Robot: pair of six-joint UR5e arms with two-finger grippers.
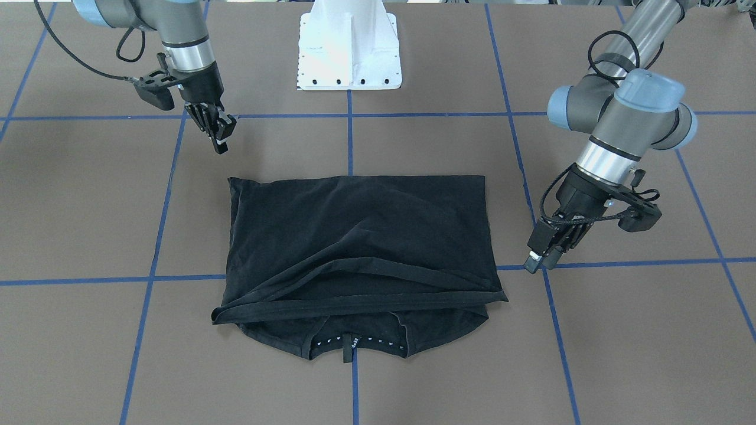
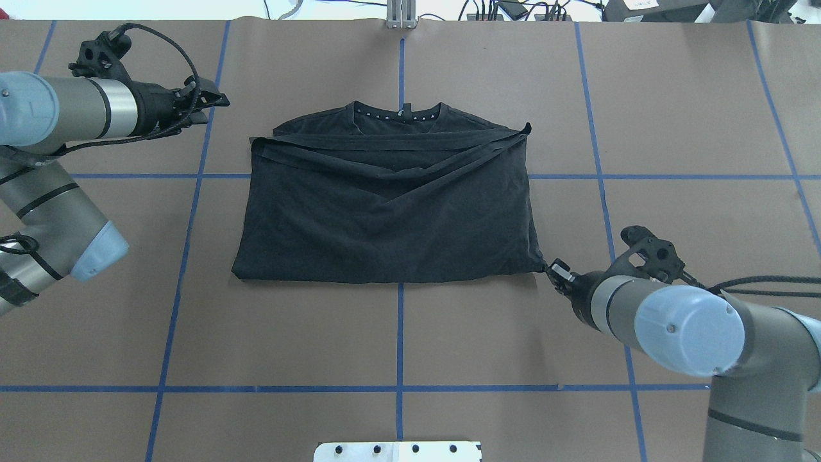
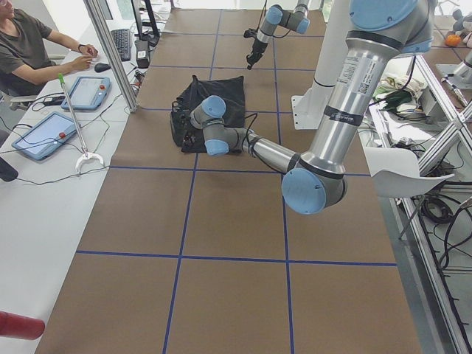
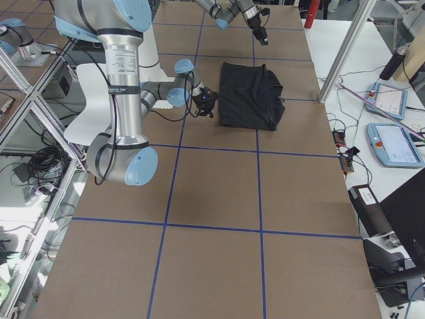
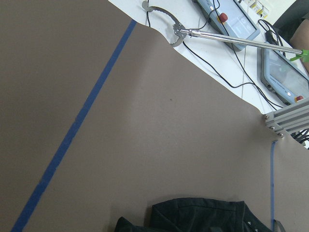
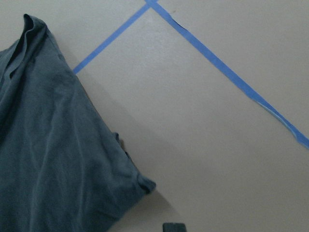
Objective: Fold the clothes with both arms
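The black T-shirt (image 1: 354, 236) lies folded flat in the middle of the table, plain side up; no print shows. Its collar (image 2: 397, 112) points away from the robot, and a folded hem band crosses just below it. The shirt also shows in the wrist views (image 5: 203, 215) (image 6: 53, 145). My left gripper (image 1: 538, 261) (image 2: 221, 101) is off the shirt's far left corner, fingers partly open and empty. My right gripper (image 1: 220, 140) (image 2: 557, 269) hovers just off the near right corner (image 6: 145, 186), not touching it, fingers together and empty.
The white pedestal base (image 1: 348, 53) stands at the robot's side of the table. Blue tape lines (image 2: 401, 333) grid the brown tabletop. Beyond the far edge are tablets (image 3: 44, 133), a grabber stick (image 5: 231, 38) and a seated person (image 3: 29, 44).
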